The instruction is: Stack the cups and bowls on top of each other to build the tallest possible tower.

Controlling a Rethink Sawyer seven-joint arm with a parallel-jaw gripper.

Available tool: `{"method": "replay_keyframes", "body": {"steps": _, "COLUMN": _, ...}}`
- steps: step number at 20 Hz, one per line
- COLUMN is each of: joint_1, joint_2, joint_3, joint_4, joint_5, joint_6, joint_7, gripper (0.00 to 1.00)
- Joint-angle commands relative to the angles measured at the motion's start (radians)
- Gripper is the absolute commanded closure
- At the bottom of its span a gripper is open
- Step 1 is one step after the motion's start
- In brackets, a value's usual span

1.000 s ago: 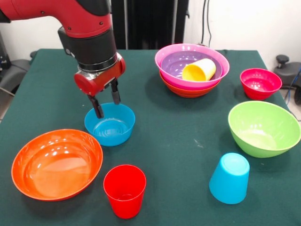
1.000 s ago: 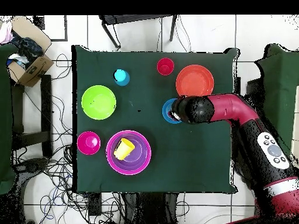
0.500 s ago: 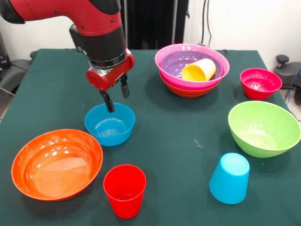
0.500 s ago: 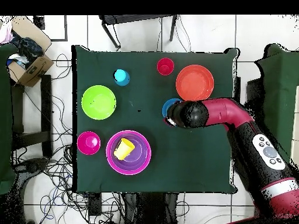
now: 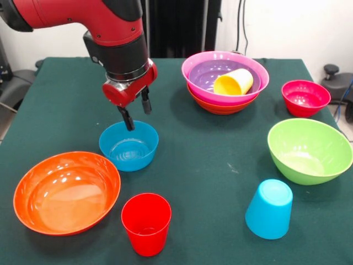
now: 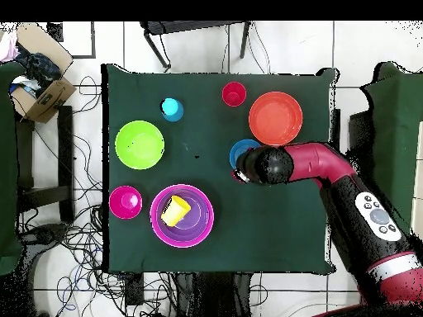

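My gripper (image 5: 137,114) is open and empty, hanging just above the far rim of the small blue bowl (image 5: 128,146). In the overhead view the arm covers part of that blue bowl (image 6: 240,149). A large orange bowl (image 5: 66,192) and an upright red cup (image 5: 146,223) stand close in front of it. The tower (image 5: 225,95) is an orange bowl, a magenta bowl and a purple bowl nested, with the yellow cup (image 5: 234,81) lying on its side inside. The light blue cup (image 5: 269,208) stands upside down. The lime green bowl (image 5: 309,150) and the small crimson bowl (image 5: 305,97) sit apart on the right.
The dark green table (image 5: 209,165) has bare cloth between the blue bowl and the lime bowl. Beside the table in the overhead view stand a cardboard box (image 6: 40,91) and loose cables (image 6: 83,248) on the floor.
The gripper came down a little over the small blue bowl and shifted toward its far rim, still open. The bowl stayed in place. Over the last half second the gripper barely moved.
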Motion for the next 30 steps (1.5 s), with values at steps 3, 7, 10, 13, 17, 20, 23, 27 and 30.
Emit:
{"method": "replay_keyframes", "body": {"steps": 3, "joint_1": 0.065, "joint_2": 0.065, "joint_3": -0.103, "joint_4": 0.003, "joint_5": -0.103, "joint_6": -0.084, "joint_7": 0.028, "gripper": 0.00}}
{"method": "replay_keyframes", "body": {"steps": 7, "joint_1": 0.063, "joint_2": 0.085, "joint_3": -0.114, "joint_4": 0.000, "joint_5": -0.115, "joint_6": -0.112, "joint_7": 0.033, "gripper": 0.00}}
{"method": "replay_keyframes", "body": {"steps": 10, "joint_1": 0.065, "joint_2": 0.096, "joint_3": -0.122, "joint_4": -0.001, "joint_5": -0.124, "joint_6": -0.129, "joint_7": 0.034, "gripper": 0.00}}
{"method": "replay_keyframes", "body": {"steps": 13, "joint_1": 0.067, "joint_2": 0.110, "joint_3": -0.128, "joint_4": -0.012, "joint_5": -0.132, "joint_6": -0.144, "joint_7": 0.034, "gripper": 0.00}}
{"method": "replay_keyframes", "body": {"steps": 17, "joint_1": 0.075, "joint_2": 0.131, "joint_3": -0.141, "joint_4": -0.035, "joint_5": -0.146, "joint_6": -0.169, "joint_7": 0.030, "gripper": 0.00}}
{"method": "replay_keyframes", "body": {"steps": 20, "joint_1": 0.081, "joint_2": 0.139, "joint_3": -0.148, "joint_4": -0.057, "joint_5": -0.147, "joint_6": -0.179, "joint_7": 0.028, "gripper": 0.00}}
{"method": "replay_keyframes", "body": {"steps": 23, "joint_1": 0.084, "joint_2": 0.152, "joint_3": -0.153, "joint_4": -0.081, "joint_5": -0.152, "joint_6": -0.206, "joint_7": 0.028, "gripper": 0.00}}
{"method": "replay_keyframes", "body": {"steps": 27, "joint_1": 0.090, "joint_2": 0.174, "joint_3": -0.161, "joint_4": -0.107, "joint_5": -0.165, "joint_6": -0.253, "joint_7": 0.043, "gripper": 0.00}}
{"method": "replay_keyframes", "body": {"steps": 30, "joint_1": 0.106, "joint_2": 0.176, "joint_3": -0.178, "joint_4": -0.124, "joint_5": -0.174, "joint_6": -0.265, "joint_7": 0.054, "gripper": 1.00}}
